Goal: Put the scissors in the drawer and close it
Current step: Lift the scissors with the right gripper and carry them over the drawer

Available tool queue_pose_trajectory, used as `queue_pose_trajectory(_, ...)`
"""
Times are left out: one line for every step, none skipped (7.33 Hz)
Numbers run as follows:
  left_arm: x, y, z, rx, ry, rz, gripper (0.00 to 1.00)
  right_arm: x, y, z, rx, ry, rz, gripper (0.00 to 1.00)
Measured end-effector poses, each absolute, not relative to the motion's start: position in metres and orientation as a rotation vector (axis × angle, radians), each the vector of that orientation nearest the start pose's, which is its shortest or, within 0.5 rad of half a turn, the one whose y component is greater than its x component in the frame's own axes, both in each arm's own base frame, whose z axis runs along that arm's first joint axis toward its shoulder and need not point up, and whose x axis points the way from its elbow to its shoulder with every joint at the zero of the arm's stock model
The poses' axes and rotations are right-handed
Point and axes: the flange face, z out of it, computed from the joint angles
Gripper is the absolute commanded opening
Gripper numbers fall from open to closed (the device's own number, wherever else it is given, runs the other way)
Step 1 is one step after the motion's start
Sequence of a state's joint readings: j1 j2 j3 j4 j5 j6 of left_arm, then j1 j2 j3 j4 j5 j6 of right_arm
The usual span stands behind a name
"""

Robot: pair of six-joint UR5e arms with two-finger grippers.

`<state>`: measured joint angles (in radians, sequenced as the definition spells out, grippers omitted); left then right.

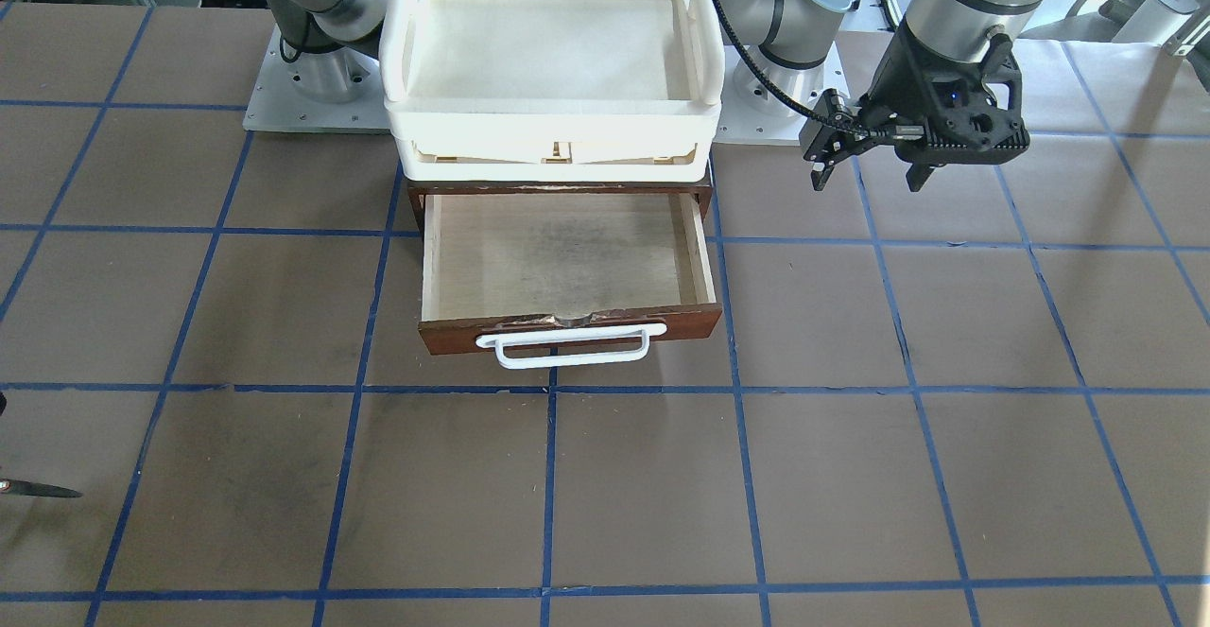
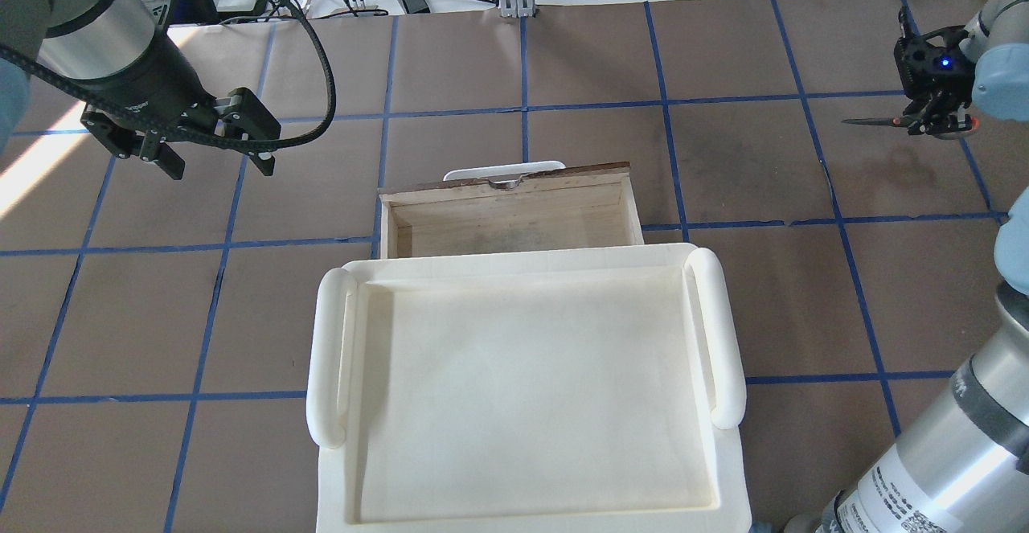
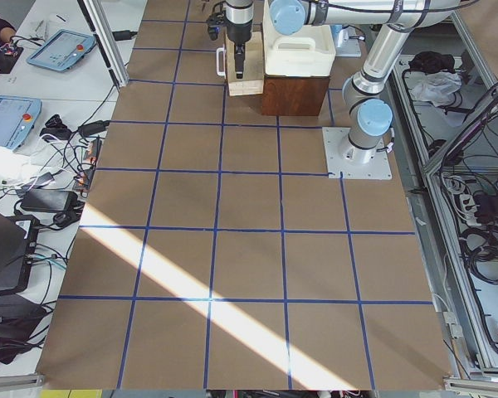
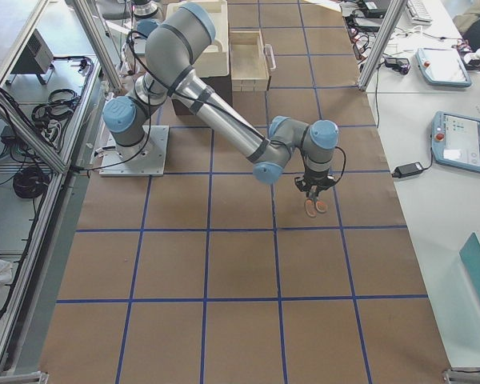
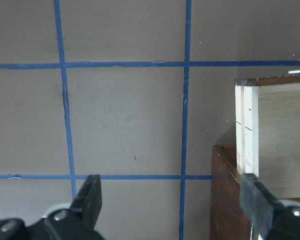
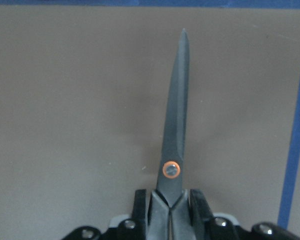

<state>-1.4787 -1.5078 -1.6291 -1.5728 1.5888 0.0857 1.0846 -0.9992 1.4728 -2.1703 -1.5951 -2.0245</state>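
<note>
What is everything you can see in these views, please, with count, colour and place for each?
Scissors: one, orange-red handles and dark grey blades, in the right jaws, far to the robot's right of the drawer.
Drawer: one, dark brown front and pale wood inside, pulled open with nothing in it.
Cabinet: one, dark brown, around the drawer.
Tray: one, cream-white, on top of the cabinet.
Table: one, brown with a blue tape grid.
Tablets: two, blue-edged, on the bench beside the table.
Left jaws: one pair, black, open, over the table on the robot's left of the drawer.
Right jaws: one pair, black, shut on the scissors.
</note>
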Motion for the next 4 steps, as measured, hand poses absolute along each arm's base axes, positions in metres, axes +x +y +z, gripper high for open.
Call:
queue_pose_trajectory(-0.088,-0.475,0.489,-0.010,3.123,-0.001,1.00,-0.179,-0.668,0.288,-2.234,2.379,-0.028,0.00)
queue_pose_trajectory(-0.088,-0.476,0.489,-0.008,3.123,-0.001,1.00,-0.137,-0.662,0.325,-2.180,2.424,-0.050,0.00)
queue_pose_trajectory(-0.088,-0.476,0.489,-0.008,3.122,-0.001,1.00,-0.083,-0.653,0.359,-2.090,2.466,-0.083,0.00)
queue_pose_trajectory(-0.088,-0.476,0.489,-0.009,3.123,-0.001,1.00,-0.023,-0.640,0.388,-2.021,2.479,-0.119,0.00)
